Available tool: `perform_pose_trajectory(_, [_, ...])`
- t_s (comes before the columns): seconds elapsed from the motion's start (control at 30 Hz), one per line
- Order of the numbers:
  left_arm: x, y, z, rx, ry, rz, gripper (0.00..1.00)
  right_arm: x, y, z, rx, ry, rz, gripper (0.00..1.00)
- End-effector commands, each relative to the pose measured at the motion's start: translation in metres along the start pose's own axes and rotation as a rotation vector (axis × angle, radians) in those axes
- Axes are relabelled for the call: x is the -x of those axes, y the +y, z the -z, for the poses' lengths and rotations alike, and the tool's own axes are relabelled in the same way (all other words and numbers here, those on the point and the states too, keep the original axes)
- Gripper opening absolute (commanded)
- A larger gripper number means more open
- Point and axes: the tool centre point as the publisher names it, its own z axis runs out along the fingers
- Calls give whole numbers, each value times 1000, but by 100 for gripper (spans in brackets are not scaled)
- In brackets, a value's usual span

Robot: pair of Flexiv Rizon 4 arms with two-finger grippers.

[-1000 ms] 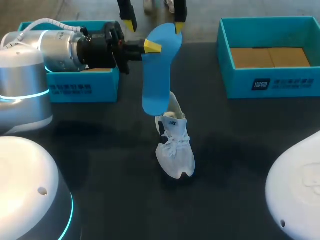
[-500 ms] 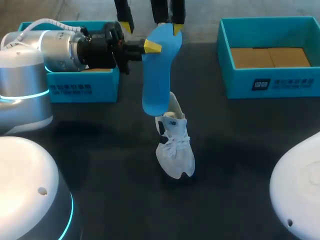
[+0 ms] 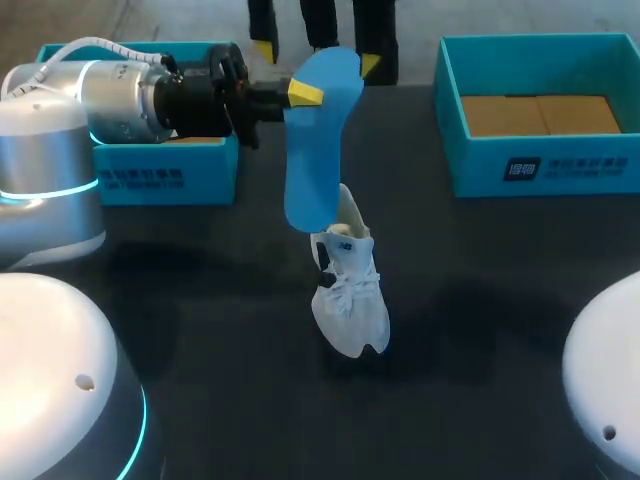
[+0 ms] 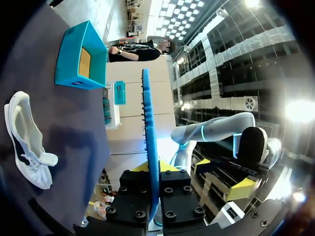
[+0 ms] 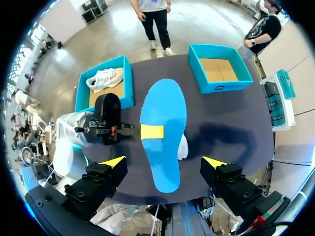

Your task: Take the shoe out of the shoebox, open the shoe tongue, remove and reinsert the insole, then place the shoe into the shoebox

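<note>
A teal cardboard shoebox (image 3: 170,178) is seen at the left, behind the left gripper (image 3: 300,93), which is clamped on the flat blue foam insole (image 3: 315,150). The insole has been kept unmoved above the white mesh sneaker (image 3: 350,290) on the black table (image 3: 200,330). A second teal shoebox (image 3: 540,165) lies well apart. The right arm (image 3: 610,400) has stayed nearly in place, the right gripper (image 5: 164,161) spread empty overhead, so reinsertion is judged unobstructed, save perhaps by the tongue.
</note>
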Motion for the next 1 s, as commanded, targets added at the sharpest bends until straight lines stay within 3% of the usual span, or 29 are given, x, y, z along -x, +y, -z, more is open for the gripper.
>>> perform_pose_trajectory(0.03, [0,0,0,0,-3,0,0,13,-5,-6,17,175,-68,100])
perform_pose_trajectory(0.37, [0,0,0,0,-3,0,0,34,0,-11,67,474,-95,100])
perform_pose_trajectory(0.6, [0,0,0,0,-3,0,0,48,5,-16,79,578,-108,100])
perform_pose_trajectory(1.0, [0,0,0,0,-3,0,0,67,20,-31,5,858,-25,100])
